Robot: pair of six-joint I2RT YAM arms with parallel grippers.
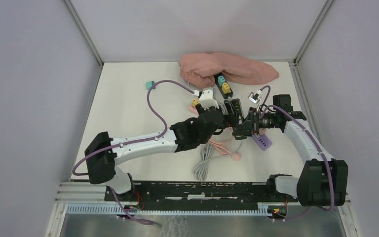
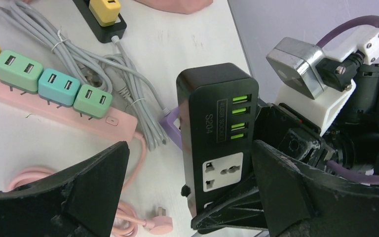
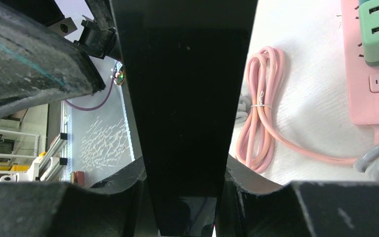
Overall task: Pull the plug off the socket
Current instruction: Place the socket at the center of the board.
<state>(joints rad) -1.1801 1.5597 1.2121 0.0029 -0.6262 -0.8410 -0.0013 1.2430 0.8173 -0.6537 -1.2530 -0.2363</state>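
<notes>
Socket (image 2: 217,123) (black, green ports) sits clamped in right pincer (image 1: 242,127); left pincer (image 2: 190,153) spread wide near it.

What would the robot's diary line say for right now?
left gripper: open, around black adapter | right gripper: shut on black adapter | pink power strip: lying apart from both grippers

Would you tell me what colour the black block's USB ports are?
Green USB ports on the black block; the left wrist view shows them best.
</notes>
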